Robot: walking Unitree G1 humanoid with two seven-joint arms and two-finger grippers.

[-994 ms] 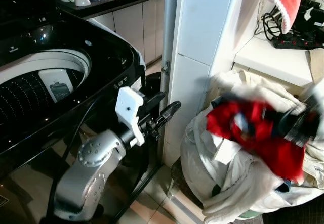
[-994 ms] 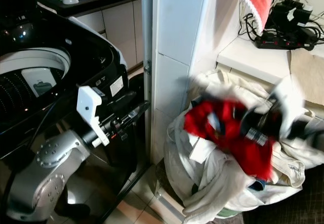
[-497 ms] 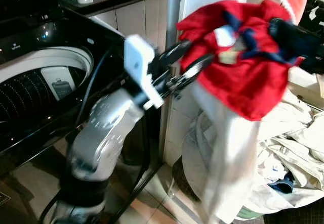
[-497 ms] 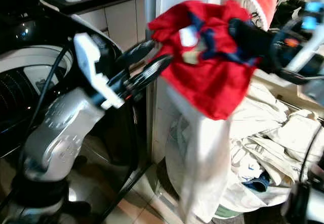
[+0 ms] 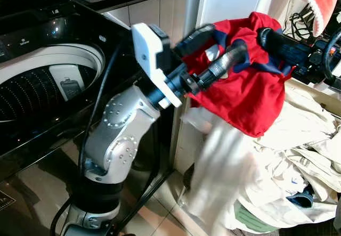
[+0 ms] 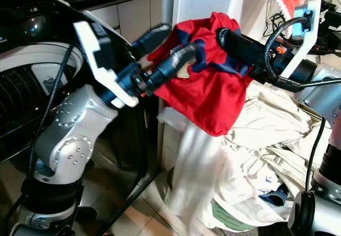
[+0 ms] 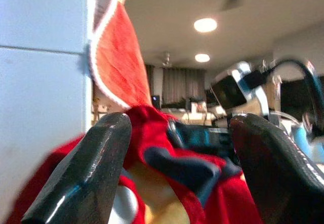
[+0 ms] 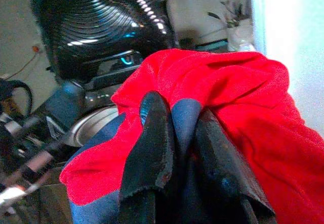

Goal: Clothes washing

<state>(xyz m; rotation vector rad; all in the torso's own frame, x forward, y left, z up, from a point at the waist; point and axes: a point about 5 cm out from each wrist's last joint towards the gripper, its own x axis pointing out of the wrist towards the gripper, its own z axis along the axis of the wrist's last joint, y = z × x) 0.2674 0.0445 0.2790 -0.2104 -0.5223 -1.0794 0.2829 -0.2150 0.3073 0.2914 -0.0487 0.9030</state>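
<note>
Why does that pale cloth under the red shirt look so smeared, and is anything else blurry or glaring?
In the left eye view the pale cloth is motion-blurred, while the red shirt is fairly sharp. The left wrist view is soft, with bright ceiling lights. The right wrist view has glare on the washer's raised lid.

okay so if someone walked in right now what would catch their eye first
A bright red shirt held up in midair by the right hand, which pinches its cloth, with the open left hand beside it. Below lies a heap of pale laundry; to the robot's left, the open washing machine.
</note>
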